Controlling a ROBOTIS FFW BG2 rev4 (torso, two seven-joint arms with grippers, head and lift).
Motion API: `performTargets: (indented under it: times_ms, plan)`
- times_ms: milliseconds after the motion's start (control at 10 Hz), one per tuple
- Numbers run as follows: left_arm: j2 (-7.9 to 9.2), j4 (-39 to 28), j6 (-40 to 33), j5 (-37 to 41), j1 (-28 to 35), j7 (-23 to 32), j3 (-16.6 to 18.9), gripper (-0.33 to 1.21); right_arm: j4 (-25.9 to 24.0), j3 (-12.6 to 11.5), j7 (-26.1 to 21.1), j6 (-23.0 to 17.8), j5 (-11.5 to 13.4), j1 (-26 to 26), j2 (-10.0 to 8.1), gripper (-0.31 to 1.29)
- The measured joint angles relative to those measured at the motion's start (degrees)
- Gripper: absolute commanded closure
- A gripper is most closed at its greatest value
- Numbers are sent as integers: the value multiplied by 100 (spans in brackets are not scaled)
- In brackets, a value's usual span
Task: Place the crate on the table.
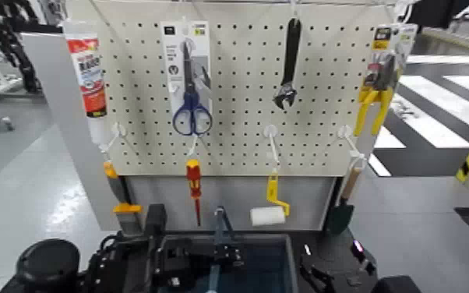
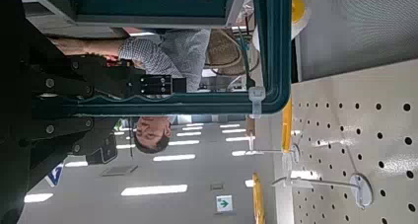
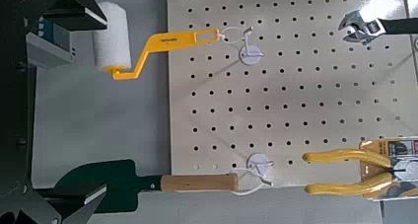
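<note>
The dark blue-grey crate (image 1: 262,263) is at the bottom middle of the head view, in front of the grey back panel (image 1: 230,195), with its thin teal bar (image 1: 220,227) standing upright. My left gripper (image 1: 160,238) is at the crate's upright teal bar. In the left wrist view the left gripper (image 2: 177,98) is closed on a teal edge of the crate (image 2: 272,56). My right gripper (image 1: 325,274) is low at the crate's right side. Its black frame (image 3: 22,115) borders the right wrist view. A strip of the black table (image 1: 339,243) shows to the right of the crate.
The cream pegboard (image 1: 238,93) holds a sealant tube (image 1: 89,78), scissors (image 1: 191,109), a wrench (image 1: 287,70), yellow pliers (image 1: 376,97), a screwdriver (image 1: 194,187), a paint roller (image 1: 269,214) and a trowel (image 3: 128,183). A person (image 2: 168,56) stands beyond the crate.
</note>
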Motion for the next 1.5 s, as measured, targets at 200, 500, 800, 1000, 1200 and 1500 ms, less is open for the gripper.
performTargets:
  times_ms: [200,500,800,1000,1200,1500]
  plan:
    - [-17,206,-78,-216,-153,-252,-116,118,11,3,-1,-18,-11,-1,0,14]
    - [-30,496,-215,-334,-342,-510,-345,110,24,12,2,-60,-27,-23,-13,14]
    - [-67,600,-447,-340,-376,-658,-505,87,33,19,2,-71,-63,-27,-26,14]
    - [-84,639,-634,-340,-362,-742,-548,52,47,18,2,-87,-87,-27,-37,14]
    - [-92,519,-1010,-377,-269,-762,-533,34,50,17,2,-88,-123,-27,-44,14]
    - [-127,-476,-1443,-605,401,693,290,33,46,7,1,-80,-153,-22,-43,14]
